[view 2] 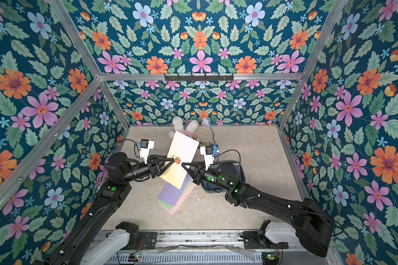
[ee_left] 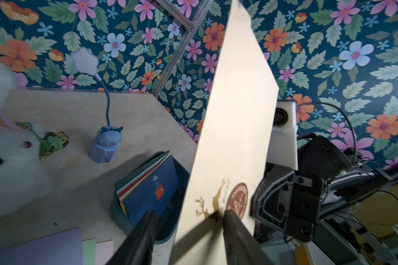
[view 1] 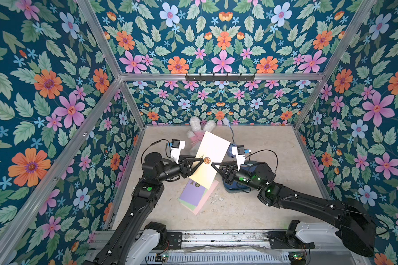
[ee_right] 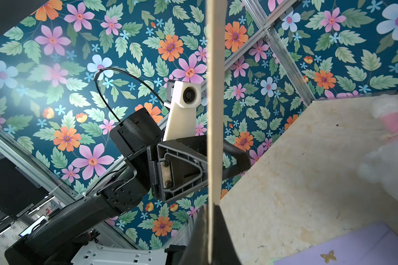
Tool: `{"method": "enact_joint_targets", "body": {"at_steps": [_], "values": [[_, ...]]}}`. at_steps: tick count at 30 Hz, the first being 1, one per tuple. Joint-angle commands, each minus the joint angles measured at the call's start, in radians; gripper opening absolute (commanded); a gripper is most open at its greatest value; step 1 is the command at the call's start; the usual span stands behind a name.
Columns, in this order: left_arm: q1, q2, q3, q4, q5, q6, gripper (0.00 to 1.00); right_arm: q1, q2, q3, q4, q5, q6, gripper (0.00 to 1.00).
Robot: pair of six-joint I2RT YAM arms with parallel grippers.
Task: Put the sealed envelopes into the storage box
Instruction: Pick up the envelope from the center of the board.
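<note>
Beneath the right arm (view 1: 285,195), the storage box (view 1: 228,187) is mostly hidden.

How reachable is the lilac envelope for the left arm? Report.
Probably not yet: the cream envelope, held by the right gripper, stands between the left gripper's open jaws above the lilac envelope.

Robot lab test cell: aluminium extrusion frame (view 1: 216,76) clad in floral printed panels (view 1: 44,80), beige desk (view 1: 239,211) inside, left arm (view 1: 129,206) and right arm (view 1: 308,202) mounted on a slotted base rail (view 1: 216,238), bare circuit boards (view 1: 295,256) up front.
</note>
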Motion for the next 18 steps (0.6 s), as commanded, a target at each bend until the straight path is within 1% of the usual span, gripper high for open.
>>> {"method": "enact_joint_targets", "body": {"at_steps": [1, 4, 5, 8, 10, 11, 12, 13, 14, 15, 18], "values": [[0.000, -0.011, -0.008, 0.121, 0.130, -0.056, 0.45, -0.002, -0.002, 0.000, 0.063, -0.043, -0.028, 0.00], [-0.001, -0.016, 0.001, 0.122, 0.151, -0.064, 0.28, -0.002, 0.009, -0.003, 0.081, -0.060, -0.020, 0.00], [-0.001, -0.017, 0.005, 0.121, 0.157, -0.066, 0.21, -0.003, 0.013, -0.001, 0.082, -0.065, -0.020, 0.00], [-0.001, -0.017, 0.014, 0.109, 0.154, -0.064, 0.05, -0.005, 0.019, -0.001, 0.086, -0.069, -0.017, 0.00], [-0.001, -0.013, 0.026, 0.077, 0.148, -0.040, 0.00, -0.009, 0.022, 0.003, 0.083, -0.071, -0.018, 0.00], [-0.001, -0.009, 0.033, 0.049, 0.134, -0.016, 0.00, -0.014, 0.021, 0.008, 0.071, -0.072, -0.023, 0.12], [0.000, -0.003, 0.044, 0.000, 0.109, 0.024, 0.00, -0.022, 0.019, 0.014, 0.037, -0.072, -0.032, 0.28], [0.000, 0.007, 0.060, -0.047, 0.089, 0.067, 0.00, -0.033, 0.015, 0.023, -0.005, -0.072, -0.049, 0.36], [-0.001, 0.022, 0.078, -0.091, 0.068, 0.119, 0.00, -0.052, 0.007, 0.029, -0.056, -0.070, -0.074, 0.40], [0.000, 0.045, 0.095, -0.121, 0.054, 0.154, 0.00, -0.079, -0.006, 0.026, -0.096, -0.067, -0.094, 0.42], [-0.006, 0.138, 0.173, -0.203, 0.047, 0.236, 0.00, -0.207, -0.070, -0.038, -0.155, -0.063, -0.103, 0.44]]}}
